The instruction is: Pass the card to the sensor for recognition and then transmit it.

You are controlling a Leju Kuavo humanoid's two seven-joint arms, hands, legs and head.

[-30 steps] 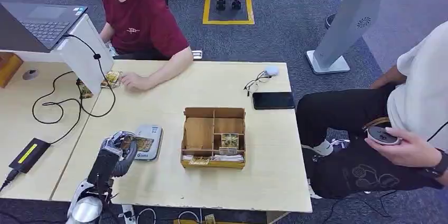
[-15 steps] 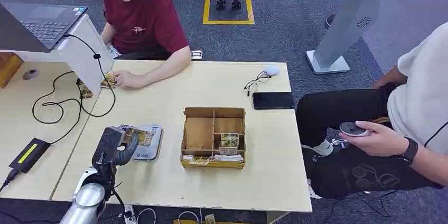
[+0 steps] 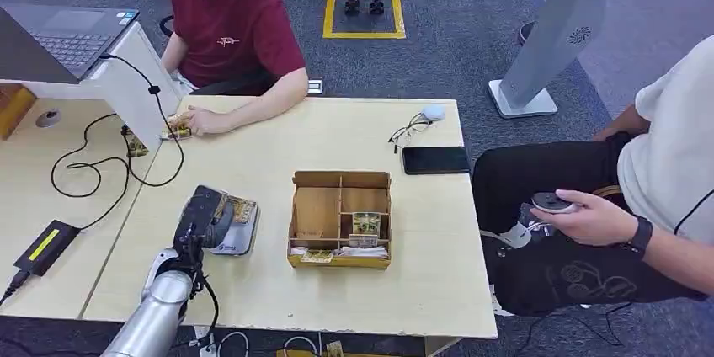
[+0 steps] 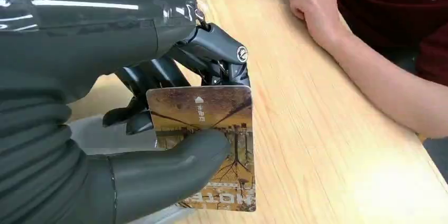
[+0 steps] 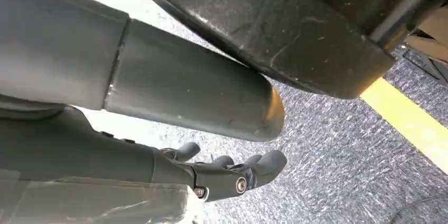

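Observation:
My left hand (image 3: 200,215) pinches a brown and gold card (image 3: 239,208) between its thumb and its fingers. It holds the card just above the grey card sensor (image 3: 237,239), which lies on the table left of the wooden box. In the left wrist view the card (image 4: 211,129) stands on edge, the thumb (image 4: 174,168) pressed on its face and dark fingers (image 4: 214,55) behind it. My right hand (image 5: 232,174) hangs over grey carpet with its fingers loosely apart and nothing in them.
A wooden compartment box (image 3: 341,182) with cards stands mid-table. A person in a red shirt (image 3: 231,29) sits across, one hand (image 3: 202,121) by loose cards. A phone (image 3: 435,160), glasses (image 3: 408,130), cables (image 3: 93,172) and a black adapter (image 3: 46,246) lie around. Another person (image 3: 640,222) sits right.
My left hand has carried the card forward and to the right, from the sensor's near left edge to above it. The seated person on the right shifted the hand holding a small device.

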